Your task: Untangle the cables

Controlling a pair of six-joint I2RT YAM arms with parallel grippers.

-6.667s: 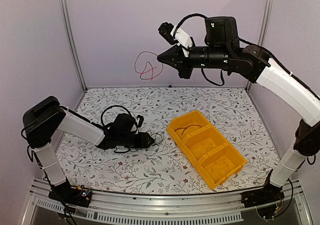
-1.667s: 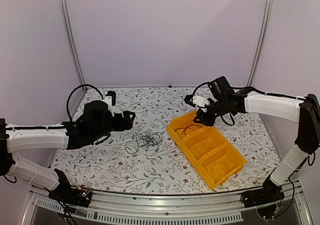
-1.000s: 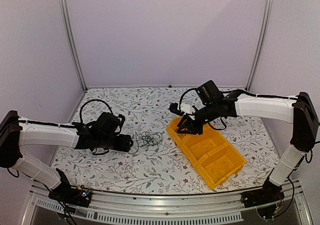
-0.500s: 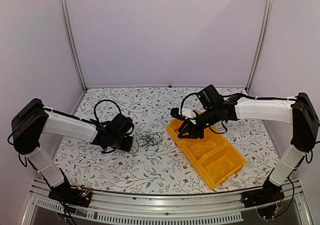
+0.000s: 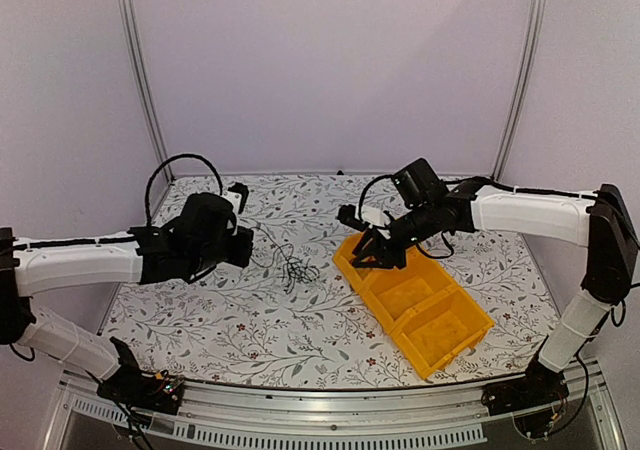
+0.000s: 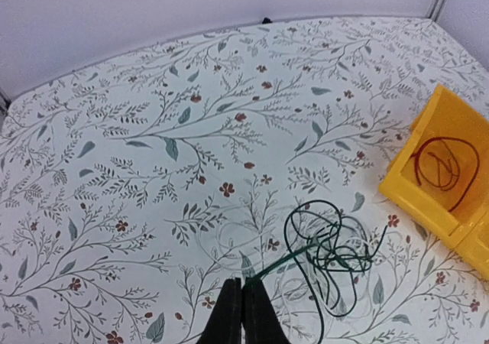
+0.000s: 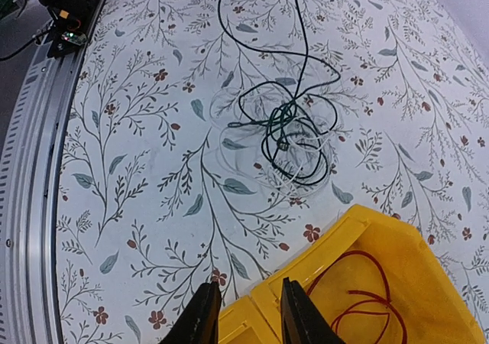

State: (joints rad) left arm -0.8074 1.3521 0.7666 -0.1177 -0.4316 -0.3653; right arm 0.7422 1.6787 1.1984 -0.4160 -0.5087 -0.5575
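Note:
A small tangle of cables [image 5: 298, 268] lies mid-table: a dark green cable [image 6: 328, 245] knotted with a thin white cable [image 7: 294, 177]. My left gripper [image 6: 242, 284] is shut on a strand of the green cable, which runs taut from the fingertips to the knot. In the top view the left gripper [image 5: 248, 242] hangs just left of the tangle. My right gripper [image 7: 248, 313] is open and holds nothing. It hovers over the near-left rim of the yellow bin [image 7: 382, 225]. A red cable [image 7: 359, 290] lies coiled in that bin's end compartment.
The yellow bin [image 5: 445, 362] with three compartments lies diagonally right of centre, and its other two compartments look bare. The right arm [image 5: 520, 210] reaches in from the right above the table's back half. A metal rail [image 7: 30, 206] edges the table front.
The left gripper has closed on the green cable and drawn back and up to the left, pulling the strand taut. The right gripper has come down over the bin's corner.

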